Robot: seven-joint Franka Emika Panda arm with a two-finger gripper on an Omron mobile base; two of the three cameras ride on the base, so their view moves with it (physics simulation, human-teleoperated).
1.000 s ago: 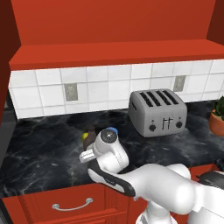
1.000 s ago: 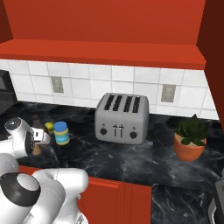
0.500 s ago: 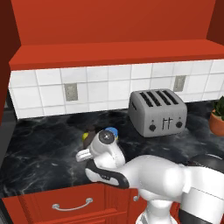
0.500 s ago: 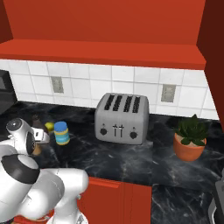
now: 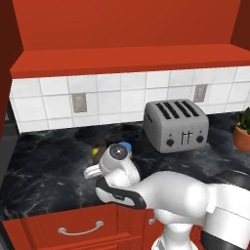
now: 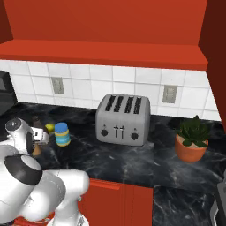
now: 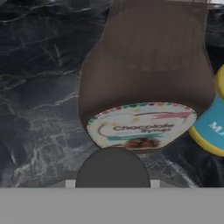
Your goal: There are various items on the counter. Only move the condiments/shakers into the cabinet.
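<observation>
The brown chocolate syrup bottle [image 7: 144, 83] looks very big in the hand view, right up close to the camera; its label with colored edges faces the camera; the dark round top of a shaker sits just under the label; you cannot tell from the pictures if the gripper [image 6: 42, 137] is pinching the bottle or just near it. The jar with the blue cap [image 6: 62, 134] stands on the black counter [image 6: 132, 154], just beside the bottle; in the hand view its blue and yellow edge peeks in at the right. A small yellow fruit [image 6: 50, 128] sits close behind the bottle, near the white tile wall. A little tan thing [image 6: 36, 149] stands low beside the robot's wrist, partly hidden. The silver toaster [image 6: 123, 119] stands further along the counter; a green plant in an orange pot [image 6: 192, 139] is past it. The big red cabinet [image 5: 127, 34] hangs above them all.
</observation>
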